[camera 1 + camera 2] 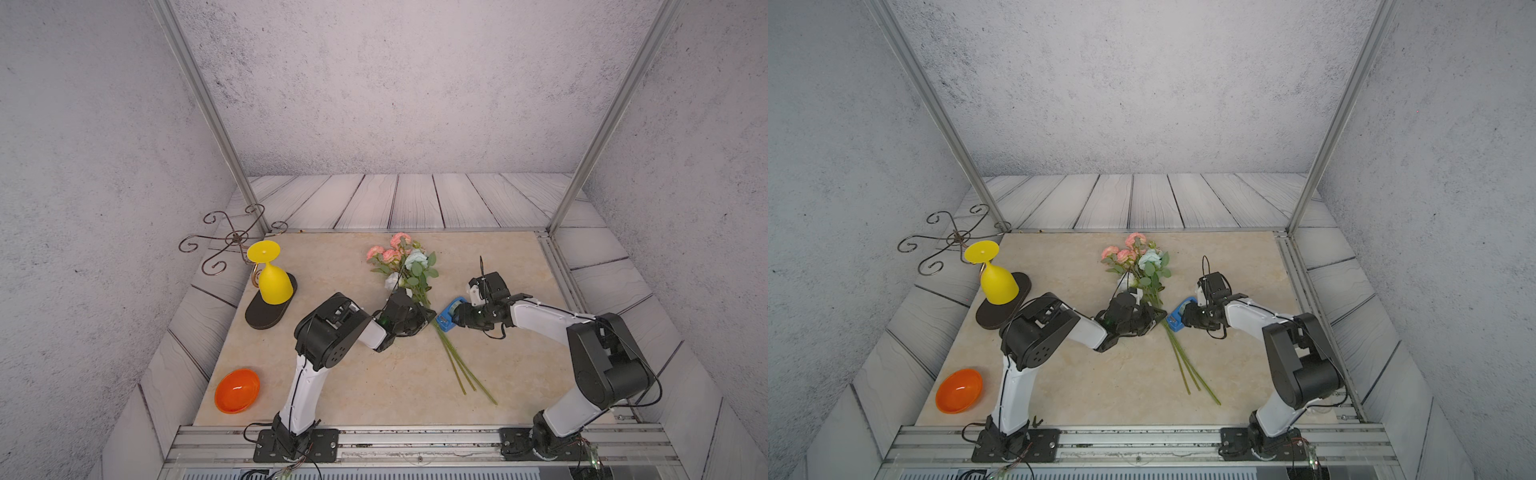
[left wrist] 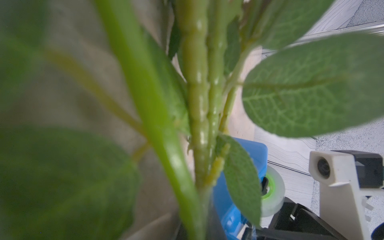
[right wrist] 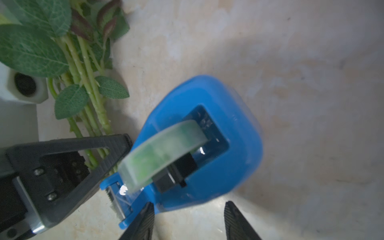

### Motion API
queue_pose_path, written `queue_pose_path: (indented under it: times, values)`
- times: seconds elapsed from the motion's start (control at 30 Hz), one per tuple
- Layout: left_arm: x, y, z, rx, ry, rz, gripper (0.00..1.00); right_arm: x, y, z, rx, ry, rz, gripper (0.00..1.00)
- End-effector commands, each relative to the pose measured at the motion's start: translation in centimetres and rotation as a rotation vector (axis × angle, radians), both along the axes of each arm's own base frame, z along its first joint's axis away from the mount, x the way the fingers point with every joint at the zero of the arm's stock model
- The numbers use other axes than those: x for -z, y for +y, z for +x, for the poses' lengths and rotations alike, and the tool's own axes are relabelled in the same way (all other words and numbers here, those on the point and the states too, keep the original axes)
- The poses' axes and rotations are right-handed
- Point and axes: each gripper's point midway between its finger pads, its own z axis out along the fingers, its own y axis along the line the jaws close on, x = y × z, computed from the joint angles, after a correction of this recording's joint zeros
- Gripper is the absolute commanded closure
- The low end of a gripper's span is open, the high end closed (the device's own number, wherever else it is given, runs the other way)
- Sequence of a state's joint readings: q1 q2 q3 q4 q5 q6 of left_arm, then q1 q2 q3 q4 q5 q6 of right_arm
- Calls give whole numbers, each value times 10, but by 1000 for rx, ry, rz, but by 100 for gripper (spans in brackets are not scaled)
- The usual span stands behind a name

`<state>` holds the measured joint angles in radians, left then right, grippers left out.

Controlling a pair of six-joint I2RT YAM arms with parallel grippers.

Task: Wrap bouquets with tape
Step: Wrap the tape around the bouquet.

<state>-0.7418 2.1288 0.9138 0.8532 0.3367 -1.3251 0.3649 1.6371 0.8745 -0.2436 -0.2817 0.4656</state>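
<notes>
The bouquets (image 1: 401, 257) (image 1: 1136, 259) are one bunch of pink and pale blue blooms lying mid-table, with long green stems (image 1: 463, 365) running toward the front. My left gripper (image 1: 428, 313) (image 1: 1156, 316) is shut on the stems just below the leaves. Its wrist view shows the stems (image 2: 197, 104) close up, and the jaws themselves are hidden. The tape is a pale roll (image 3: 166, 149) in a blue dispenser (image 3: 239, 124) (image 1: 448, 318) (image 2: 253, 153), right beside the stems. My right gripper (image 3: 189, 204) (image 1: 456, 318) is open, its tips at the dispenser's near edge.
An upturned yellow goblet (image 1: 274, 278) stands on a dark oval base (image 1: 266, 318) at the left, under a curly metal rack (image 1: 232, 239). An orange bowl (image 1: 237, 390) sits at the front left. Frame posts rise at the back corners.
</notes>
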Motion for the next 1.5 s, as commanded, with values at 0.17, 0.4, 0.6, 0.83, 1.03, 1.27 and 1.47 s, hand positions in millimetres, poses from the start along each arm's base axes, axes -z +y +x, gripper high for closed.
queue_pose_path:
  times: [0.17, 0.4, 0.6, 0.83, 1.03, 1.27, 1.47]
  values:
    - [3, 8, 1, -2, -7, 17, 100, 25, -9, -8, 40, 47, -123, 49]
    - [-37, 20, 13, -59, -126, -131, 100, 49, -32, -30, 104, 117, -213, 58]
    - [-61, 26, 10, -45, -280, -243, 100, 78, -41, -46, 126, 197, -252, 61]
    - [-52, 29, -2, -7, -251, -233, 100, 96, -47, -57, 160, 262, -266, 64]
    - [-17, 19, -15, 38, -231, -169, 100, 97, -43, -55, 132, 272, -260, 65]
    - [-3, 42, -11, -23, -267, -73, 100, 113, -42, -69, 133, 346, -249, 65]
    - [31, 57, -16, -32, -213, -19, 100, 100, -44, -73, 118, 341, -252, 66]
